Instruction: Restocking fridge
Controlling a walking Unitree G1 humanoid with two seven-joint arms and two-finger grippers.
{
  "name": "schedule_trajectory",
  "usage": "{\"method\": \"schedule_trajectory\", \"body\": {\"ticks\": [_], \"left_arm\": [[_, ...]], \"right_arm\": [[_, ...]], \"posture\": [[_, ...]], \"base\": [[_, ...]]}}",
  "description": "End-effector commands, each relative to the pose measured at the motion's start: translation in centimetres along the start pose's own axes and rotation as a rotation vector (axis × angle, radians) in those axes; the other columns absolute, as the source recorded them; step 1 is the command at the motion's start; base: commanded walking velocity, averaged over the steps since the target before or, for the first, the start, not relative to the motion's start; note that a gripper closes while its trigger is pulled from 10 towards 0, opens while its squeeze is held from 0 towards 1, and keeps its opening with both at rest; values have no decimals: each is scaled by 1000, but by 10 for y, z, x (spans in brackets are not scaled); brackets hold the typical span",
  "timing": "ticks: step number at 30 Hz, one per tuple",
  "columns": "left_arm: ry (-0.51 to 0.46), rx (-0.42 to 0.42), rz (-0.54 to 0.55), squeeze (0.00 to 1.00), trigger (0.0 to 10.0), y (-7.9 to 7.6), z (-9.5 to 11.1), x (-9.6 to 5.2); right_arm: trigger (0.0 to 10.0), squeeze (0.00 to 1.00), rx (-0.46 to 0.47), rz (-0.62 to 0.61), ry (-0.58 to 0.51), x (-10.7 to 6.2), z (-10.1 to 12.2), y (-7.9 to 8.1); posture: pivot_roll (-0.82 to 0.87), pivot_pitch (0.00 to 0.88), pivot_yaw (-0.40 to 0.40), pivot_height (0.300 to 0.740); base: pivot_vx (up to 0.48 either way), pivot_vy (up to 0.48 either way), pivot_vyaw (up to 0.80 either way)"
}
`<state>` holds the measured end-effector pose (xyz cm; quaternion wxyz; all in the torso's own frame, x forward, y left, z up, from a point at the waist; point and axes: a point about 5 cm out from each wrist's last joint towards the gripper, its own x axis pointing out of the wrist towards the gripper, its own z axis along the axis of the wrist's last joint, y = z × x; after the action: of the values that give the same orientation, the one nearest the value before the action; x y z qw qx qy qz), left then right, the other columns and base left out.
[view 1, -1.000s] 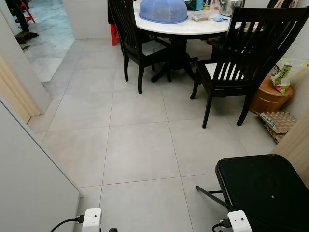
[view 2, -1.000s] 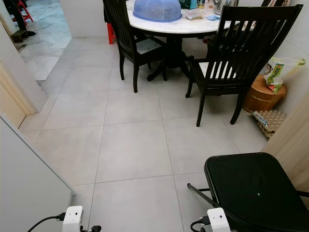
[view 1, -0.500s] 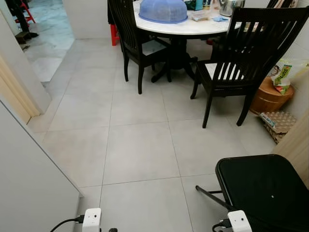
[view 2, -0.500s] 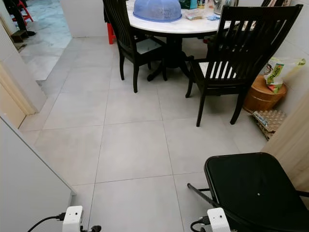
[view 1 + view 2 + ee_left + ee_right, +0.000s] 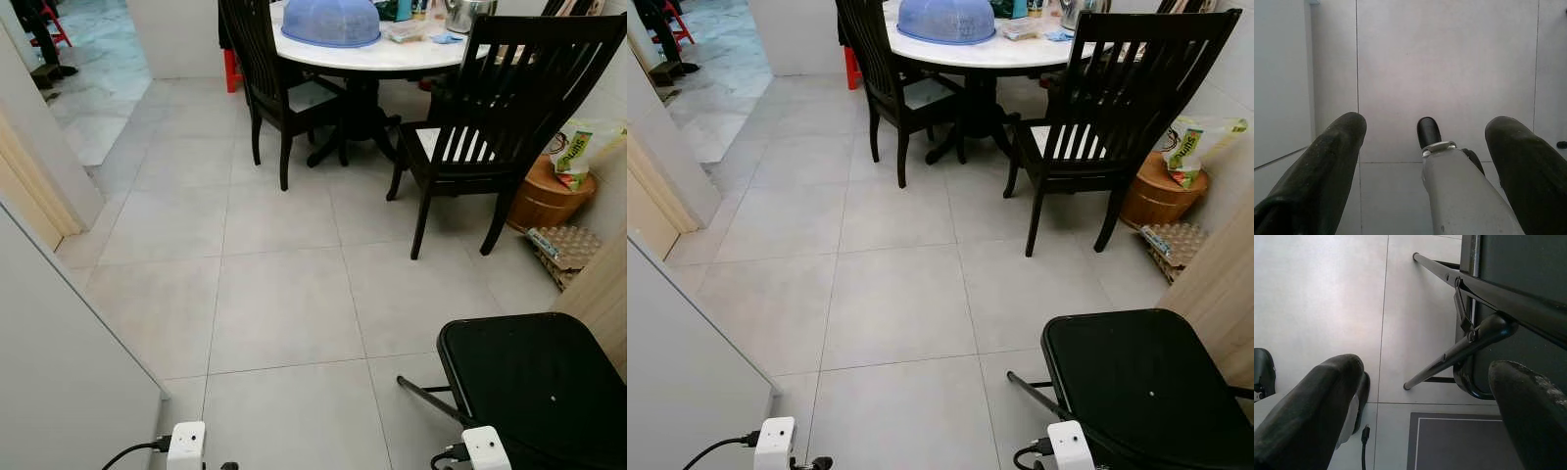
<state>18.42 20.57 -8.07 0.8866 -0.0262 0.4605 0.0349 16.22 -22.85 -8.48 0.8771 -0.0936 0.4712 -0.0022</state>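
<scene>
Standing on pale floor tiles (image 5: 284, 304), the robot looks down at a dining corner with both arms hanging low. Left pincer (image 5: 1425, 147) points straight at the floor, its two black fingers (image 5: 1327, 166) spread well apart with nothing between them. Right pincer (image 5: 1425, 396) is the same story: fingers spread wide, nothing held, hovering just beside the legs of a black folding chair (image 5: 539, 387) at the robot's right.

So where's the fridge? A tall pale flat panel (image 5: 59, 372) rises close on the robot's left, and that could be its side or door, but I can't tell for certain. No groceries are in either pincer. Farther ahead, a round white table (image 5: 392, 54) carries a blue mesh food cover (image 5: 331, 22) and some small items too small to identify, ringed by dark wooden chairs (image 5: 480, 117). On the floor at the right sit a wooden tub (image 5: 544, 196) with a green packet (image 5: 573, 157) on top and an egg tray (image 5: 568, 250).

If that panel is the fridge, it lies to the left, so the left arm is nearer, and my read is the robot must turn that way. Restocking looks barely begun.
</scene>
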Motion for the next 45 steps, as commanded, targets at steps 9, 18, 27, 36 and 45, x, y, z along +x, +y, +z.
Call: {"method": "schedule_trajectory", "body": {"ticks": [9, 18, 27, 36, 45], "left_arm": [[65, -66, 8, 0, 10000, 5, -9, -1], [58, -69, 10, 0, 10000, 6, -8, -1], [53, -72, 15, 0, 10000, 7, -6, -1], [50, -74, 18, 0, 10000, 7, -4, -1], [49, -79, 20, 0, 10000, 6, -3, 0]], "right_arm": [[10000, 0, 270, 77, -69, 9, 48, 2], [10000, 0, 295, 82, -71, 9, 50, 3], [10000, 0, 295, 89, -67, 9, 52, 3], [10000, 0, 245, 95, -83, 9, 57, 2], [10000, 0, 242, 105, -76, 9, 57, 2]], "posture": [[-28, 0, -43, 740], [-26, 0, -45, 740], [-22, 0, -45, 740], [-25, 0, -48, 740], [-22, 0, -54, 740]], "base": [[0, 0, 0], [0, 0, 0], [0, 0, 0], [0, 0, 435], [0, 0, 800]]}}
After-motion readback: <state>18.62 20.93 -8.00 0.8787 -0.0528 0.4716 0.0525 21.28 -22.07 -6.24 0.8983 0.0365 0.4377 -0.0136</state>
